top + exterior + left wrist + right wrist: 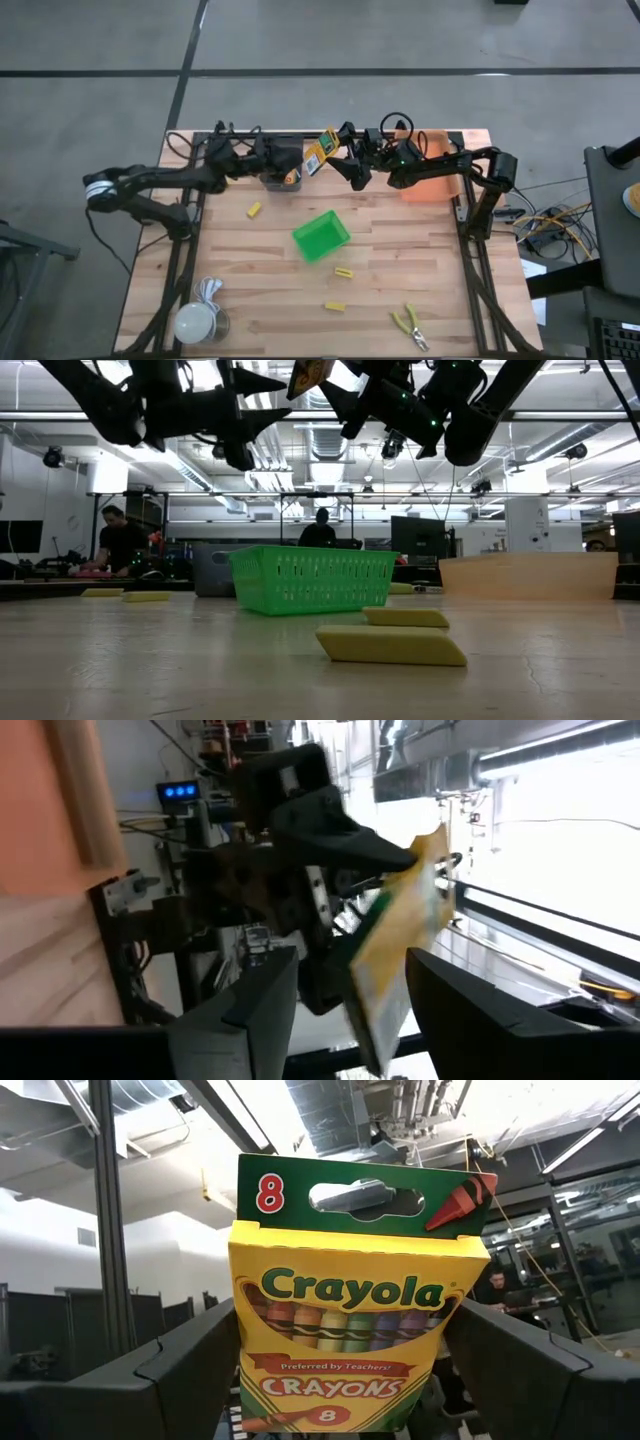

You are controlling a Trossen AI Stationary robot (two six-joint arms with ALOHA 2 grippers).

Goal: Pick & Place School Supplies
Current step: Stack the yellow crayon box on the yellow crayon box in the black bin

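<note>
A crayon box (355, 1295) hangs gripped in the right tool (343, 160) above a wooden worktop (420, 270); left tool (290, 160) open beside it. Five yellow blocks (254, 210), one pliers (410, 325), one green bin (321, 236).

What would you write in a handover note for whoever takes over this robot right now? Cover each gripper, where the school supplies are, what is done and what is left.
Right gripper: shut on the crayon box, held up in the air at the back of the table.
Left gripper: right at the same box; whether it grips it cannot be told.
On the table: five yellow blocks and the pliers, all loose around the green basket.
Done: crayon box lifted.
Left: place the crayon box, then pick up the blocks and pliers.
</note>
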